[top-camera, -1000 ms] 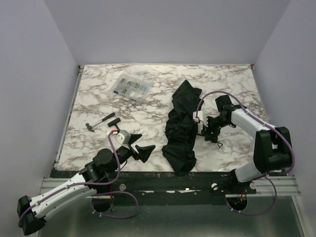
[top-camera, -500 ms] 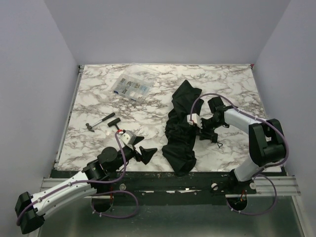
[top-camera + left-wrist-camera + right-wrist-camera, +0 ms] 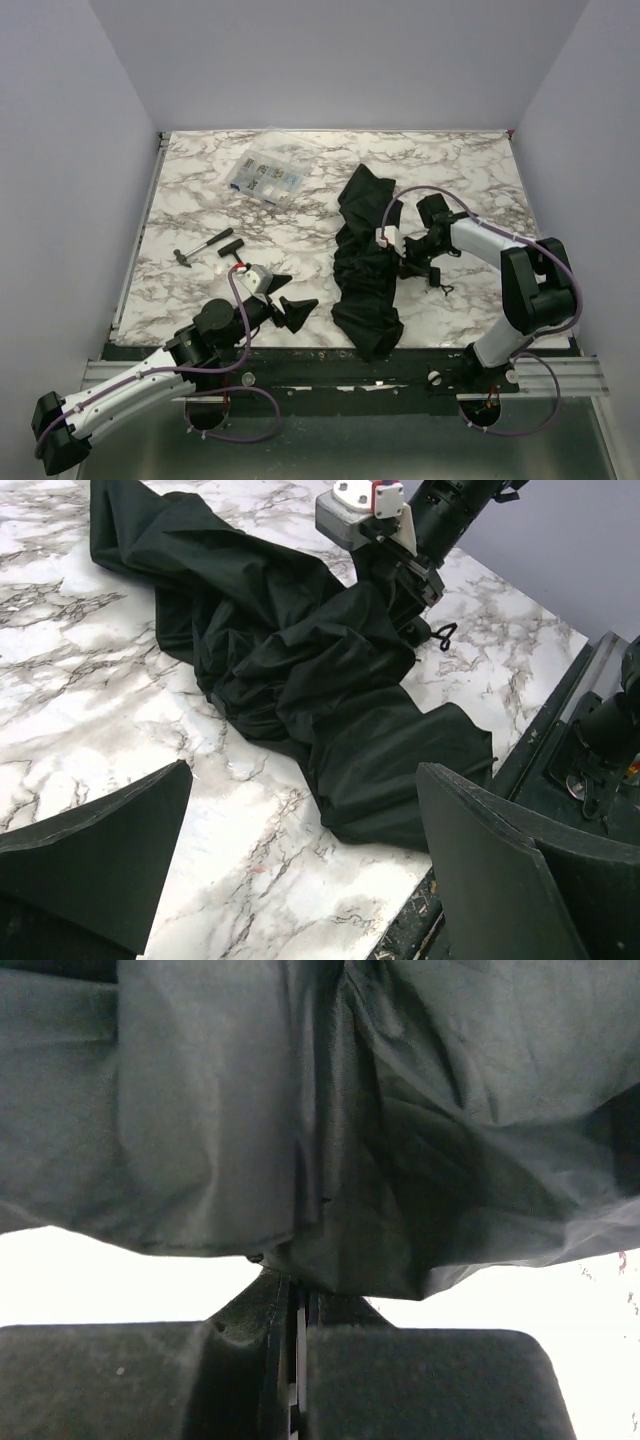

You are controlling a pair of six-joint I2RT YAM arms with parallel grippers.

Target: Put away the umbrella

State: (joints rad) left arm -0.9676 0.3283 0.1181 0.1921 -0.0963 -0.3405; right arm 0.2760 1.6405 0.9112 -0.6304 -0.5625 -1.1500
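My right gripper point(image 3: 297, 1305) has its fingers pressed flat together, and in its wrist view a fold of dark fabric runs down into the seam between the tips. I read that as a pinch on the canopy cloth, nothing thicker. The fabric belongs to the umbrella point(image 3: 365, 260), which lies slack and crumpled on the marble table point(image 3: 200, 200), right of centre. Its long axis runs from the far side down to the near edge, and I can't make out the shaft under the cloth. The right arm meets it from its right flank, about mid-length, so the fingers face across the axis rather than along it. A small black loop point(image 3: 440, 635) sits on the marble just beside that gripper.

My left gripper point(image 3: 287, 294) stands wide open, holding nothing, raised by the near edge. The umbrella's near end lies to its right, apart from it. The right arm is plainly the nearer one. I judge any gathering has to work along that far-to-near line.
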